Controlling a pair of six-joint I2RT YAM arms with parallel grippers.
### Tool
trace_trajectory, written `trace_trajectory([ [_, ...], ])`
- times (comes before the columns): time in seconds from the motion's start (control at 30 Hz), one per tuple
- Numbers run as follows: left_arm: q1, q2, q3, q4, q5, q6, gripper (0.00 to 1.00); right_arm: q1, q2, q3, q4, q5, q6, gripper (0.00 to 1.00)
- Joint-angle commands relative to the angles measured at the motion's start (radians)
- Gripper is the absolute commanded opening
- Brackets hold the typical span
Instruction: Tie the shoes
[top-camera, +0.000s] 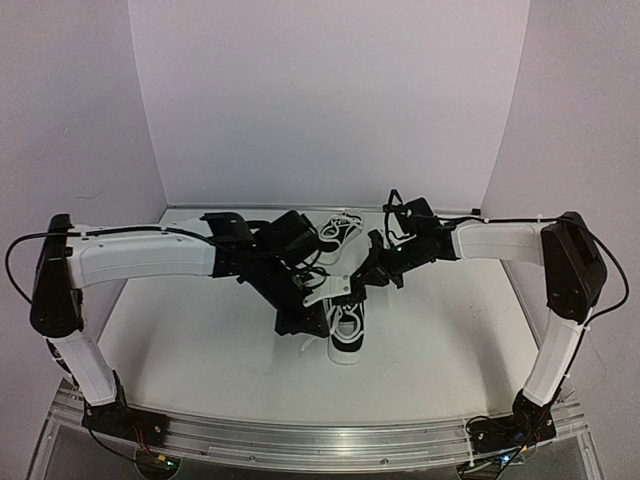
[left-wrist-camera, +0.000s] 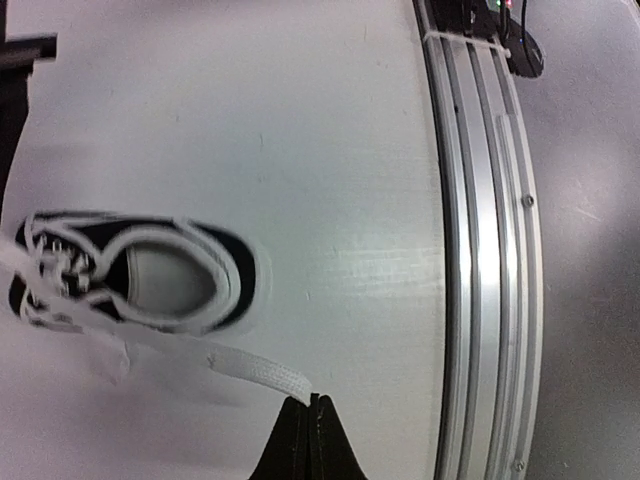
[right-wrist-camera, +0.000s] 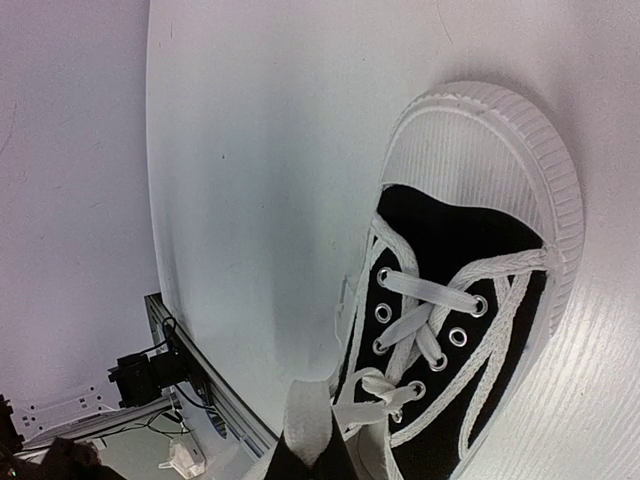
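Note:
Two black sneakers with white soles and laces lie on the table: the near shoe (top-camera: 346, 337) between the arms and the far shoe (top-camera: 340, 230) behind them. My left gripper (top-camera: 305, 322) is just left of the near shoe. In the left wrist view it (left-wrist-camera: 312, 402) is shut on the end of a white lace (left-wrist-camera: 255, 370) that runs back to a shoe (left-wrist-camera: 140, 275). My right gripper (top-camera: 362, 278) is above the near shoe's laces. In the right wrist view it (right-wrist-camera: 318, 450) is shut on a flat white lace (right-wrist-camera: 308, 415) beside the shoe's eyelets (right-wrist-camera: 445, 320).
The aluminium rail (top-camera: 320, 438) runs along the table's near edge and shows in the left wrist view (left-wrist-camera: 480, 250). White walls (top-camera: 330, 100) close off the back and sides. Both arms crowd the table's middle, with cables along them.

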Motion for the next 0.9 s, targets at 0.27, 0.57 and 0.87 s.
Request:
trace_trajectory([
  [0.27,-0.06,0.462,0.569,0.267,0.135,0.06,0.12,-0.008,0.04,0.091,-0.012,-0.116,-0.117,0.0],
  [0.57,-0.042,0.403,0.478,0.313,0.077,-0.017,0.48,-0.008,0.058,0.109,-0.021,-0.14,-0.134,0.0],
  [0.87,0.096,0.078,0.059,0.52,0.015,-0.232,0.54,-0.001,0.088,0.144,-0.035,-0.155,-0.127,0.03],
])
